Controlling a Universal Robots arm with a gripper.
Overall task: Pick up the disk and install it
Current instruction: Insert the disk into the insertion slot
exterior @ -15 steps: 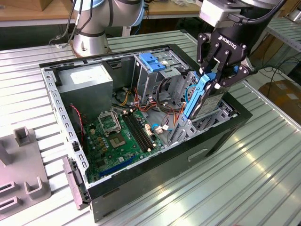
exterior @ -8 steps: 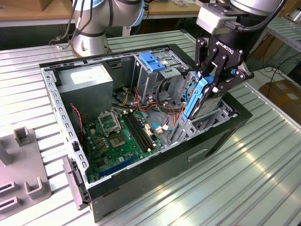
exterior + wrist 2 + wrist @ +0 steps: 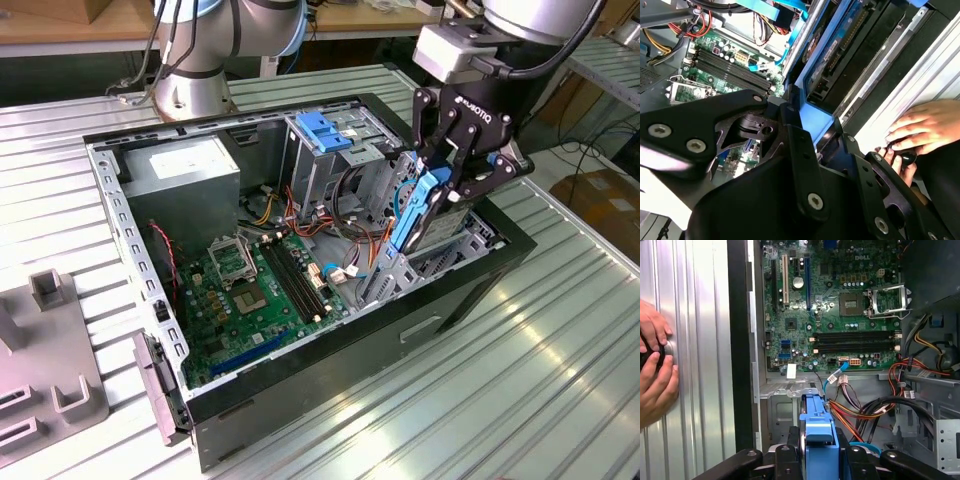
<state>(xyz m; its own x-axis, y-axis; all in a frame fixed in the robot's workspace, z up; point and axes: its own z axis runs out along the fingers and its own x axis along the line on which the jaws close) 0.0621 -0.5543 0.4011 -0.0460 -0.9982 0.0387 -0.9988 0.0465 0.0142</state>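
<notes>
One disk (image 3: 410,215), gripped upright in the claw (image 3: 447,183); open computer case (image 3: 330,365) below

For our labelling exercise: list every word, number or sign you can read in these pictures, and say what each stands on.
None that I can quote.
On the gripper: white maker's mark, not spelled out.
On the motherboard: white marks, too small to read.
On the power supply: white sticker, too small to read.
On the disk, clamped in the gripper: label too small to read.
</notes>
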